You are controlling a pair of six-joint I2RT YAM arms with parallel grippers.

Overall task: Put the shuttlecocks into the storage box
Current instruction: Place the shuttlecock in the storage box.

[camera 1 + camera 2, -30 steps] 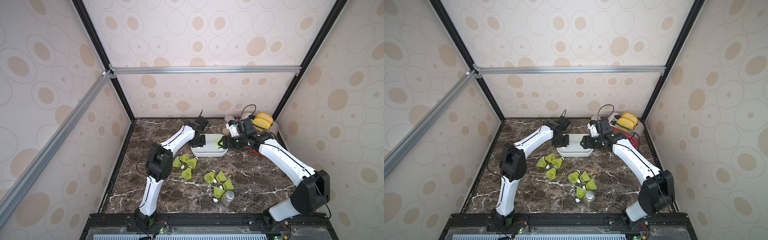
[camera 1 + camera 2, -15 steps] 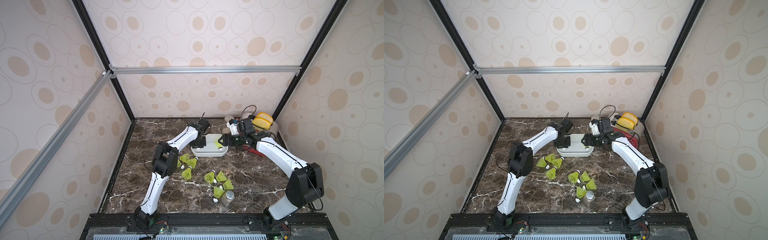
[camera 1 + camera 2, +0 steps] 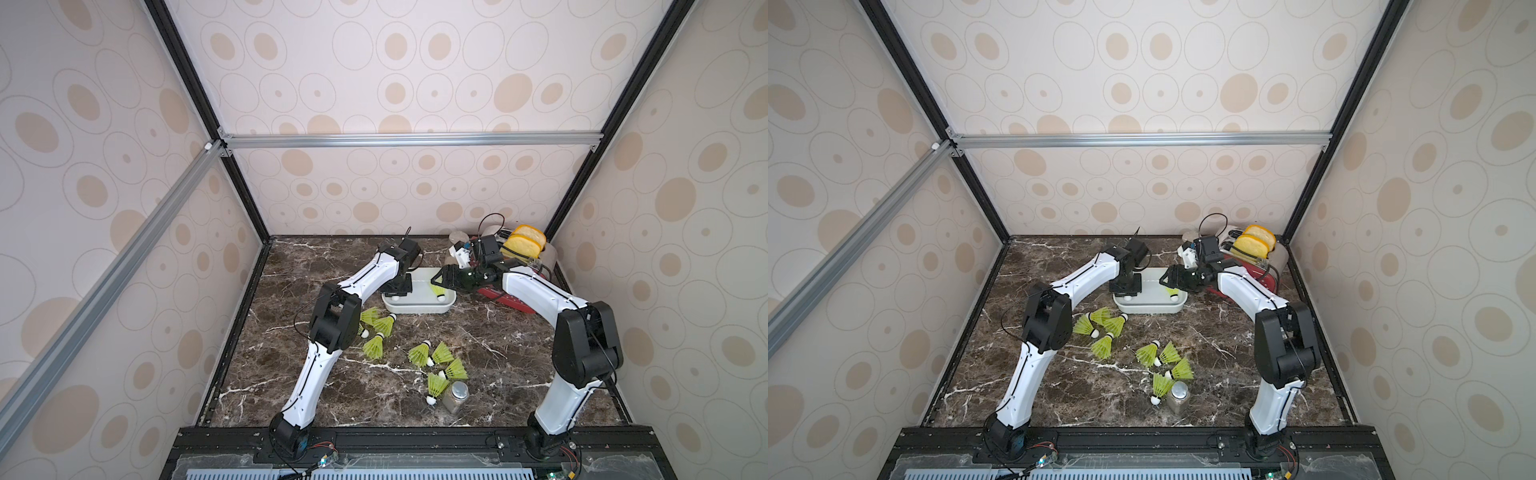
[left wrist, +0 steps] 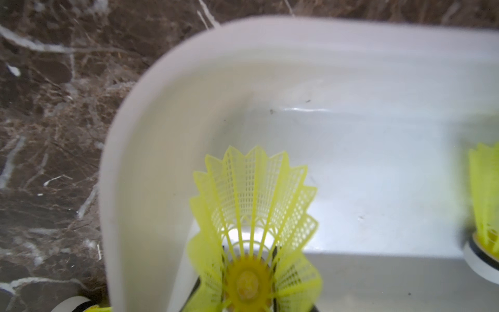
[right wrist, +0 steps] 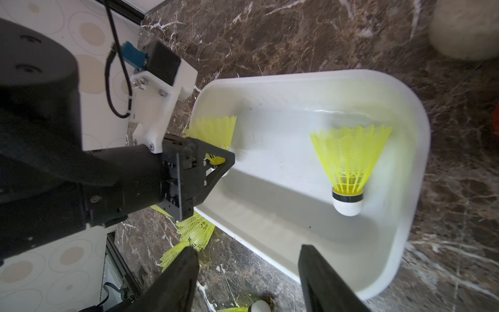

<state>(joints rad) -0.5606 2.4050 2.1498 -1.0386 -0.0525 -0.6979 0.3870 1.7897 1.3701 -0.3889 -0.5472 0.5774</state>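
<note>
Over storage box [image 5: 421, 140] corner, left gripper [image 5: 216, 164] pinches a shuttlecock [image 4: 253, 216] at its base; right gripper [image 5: 248, 250] gapes empty nearby; loose shuttlecock [image 5: 349, 159] lies inside.

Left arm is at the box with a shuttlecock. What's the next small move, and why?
Probably open the left gripper: it grips a shuttlecock by its tip just inside a corner of the storage box, so it should drop in with the loose shuttlecock lying there. The right gripper is open and empty.
</note>
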